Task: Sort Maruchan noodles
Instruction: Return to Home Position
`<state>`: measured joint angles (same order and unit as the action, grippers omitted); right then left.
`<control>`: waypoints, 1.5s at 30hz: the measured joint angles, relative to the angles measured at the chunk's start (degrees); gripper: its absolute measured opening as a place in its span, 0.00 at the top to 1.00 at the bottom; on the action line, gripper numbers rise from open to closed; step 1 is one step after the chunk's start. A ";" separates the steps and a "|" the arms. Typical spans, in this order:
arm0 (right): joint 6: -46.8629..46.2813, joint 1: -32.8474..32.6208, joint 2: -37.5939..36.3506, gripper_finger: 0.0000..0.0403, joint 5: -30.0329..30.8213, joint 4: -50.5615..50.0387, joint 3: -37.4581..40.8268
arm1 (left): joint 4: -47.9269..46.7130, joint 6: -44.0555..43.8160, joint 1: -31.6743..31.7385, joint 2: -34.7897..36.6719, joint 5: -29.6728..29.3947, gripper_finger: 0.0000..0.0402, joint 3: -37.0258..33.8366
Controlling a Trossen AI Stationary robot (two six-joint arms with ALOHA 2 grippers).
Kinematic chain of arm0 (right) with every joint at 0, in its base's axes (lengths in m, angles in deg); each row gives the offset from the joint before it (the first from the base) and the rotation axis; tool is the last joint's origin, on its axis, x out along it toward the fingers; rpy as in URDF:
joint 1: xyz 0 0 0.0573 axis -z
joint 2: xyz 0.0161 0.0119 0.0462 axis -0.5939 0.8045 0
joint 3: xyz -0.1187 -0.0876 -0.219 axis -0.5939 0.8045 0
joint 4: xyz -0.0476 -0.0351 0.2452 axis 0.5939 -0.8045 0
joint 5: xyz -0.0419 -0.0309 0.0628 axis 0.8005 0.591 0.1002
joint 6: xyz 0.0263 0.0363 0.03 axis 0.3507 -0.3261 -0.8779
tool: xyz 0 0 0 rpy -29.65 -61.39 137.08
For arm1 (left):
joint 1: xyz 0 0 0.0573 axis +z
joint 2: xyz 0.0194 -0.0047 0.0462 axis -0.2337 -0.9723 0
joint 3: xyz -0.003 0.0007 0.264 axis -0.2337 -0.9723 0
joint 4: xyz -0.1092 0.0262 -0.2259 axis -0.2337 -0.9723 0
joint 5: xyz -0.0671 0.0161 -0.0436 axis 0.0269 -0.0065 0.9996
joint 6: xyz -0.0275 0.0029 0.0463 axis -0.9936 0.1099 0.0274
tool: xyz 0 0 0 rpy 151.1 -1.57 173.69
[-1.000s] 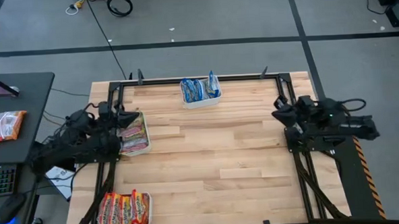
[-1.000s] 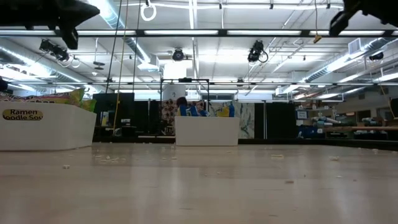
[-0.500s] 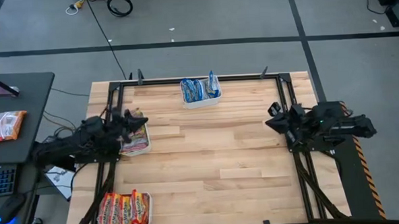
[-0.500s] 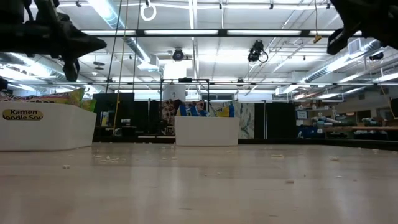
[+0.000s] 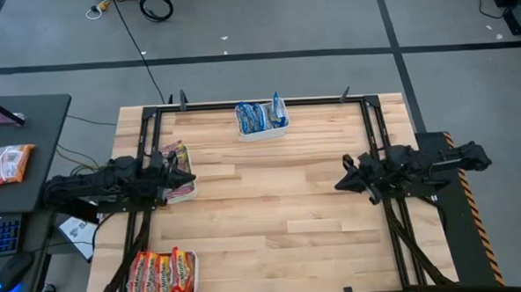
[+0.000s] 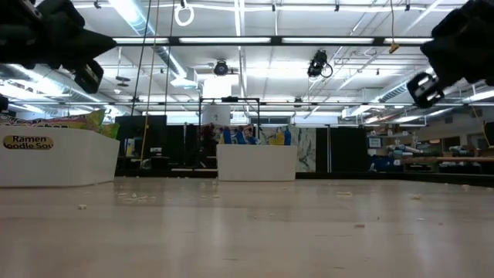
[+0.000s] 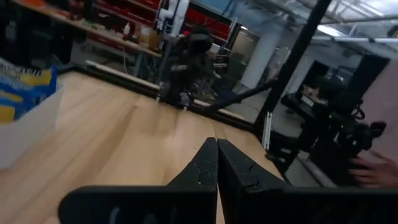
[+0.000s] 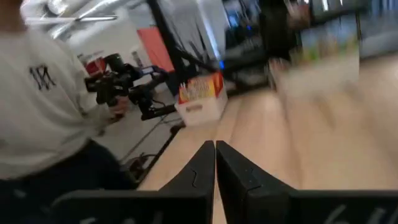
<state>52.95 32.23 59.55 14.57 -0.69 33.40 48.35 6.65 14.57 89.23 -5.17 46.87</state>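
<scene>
Along the edges of the table (image 5: pixel 281 207), noodles (image 5: pixel 255 117) sit in three trays (image 5: pixel 260 134) (the left arm (image 5: pixel 95 184) hides part of one); left gripper (image 5: pixel 188 177) and right gripper (image 5: pixel 341 184) hover well apart, fingers pressed together

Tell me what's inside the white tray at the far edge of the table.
Blue-white noodle packets stand on edge in the white tray. Its floor and anything beneath them are covered.
</scene>
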 joint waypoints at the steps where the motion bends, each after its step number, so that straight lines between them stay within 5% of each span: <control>1: -3.76 -0.35 0.32 0.94 0.07 -1.44 0.00 | 0.07 1.25 0.35 0.02 0.66 1.00 0.00; 6: -14.52 -1.03 3.16 0.94 0.27 -0.99 0.00 | 3.49 9.96 3.23 0.02 3.94 1.00 0.11; 12: -15.00 -1.03 3.89 0.94 0.31 -1.04 -0.02 | 2.39 11.29 8.29 0.02 11.27 0.99 -1.89; 15: -14.93 -1.03 3.89 0.94 0.31 -0.99 -0.02 | 2.30 10.46 10.30 0.02 10.65 0.99 -3.03; 20: -14.89 -1.03 3.89 0.94 0.33 -0.89 -0.02 | 2.27 21.22 12.58 -0.26 9.38 0.99 -3.43; 27: -14.87 -1.03 3.89 0.94 0.33 -0.84 -0.02 | 1.95 16.84 12.79 -0.26 3.20 0.99 -3.43; 45: -14.87 -1.03 3.68 0.94 0.33 -1.34 -0.02 | 2.00 16.74 12.06 -0.13 3.08 0.98 -3.43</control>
<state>38.08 31.20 63.23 14.91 -2.03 33.38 50.35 23.39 26.63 89.10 -2.09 43.44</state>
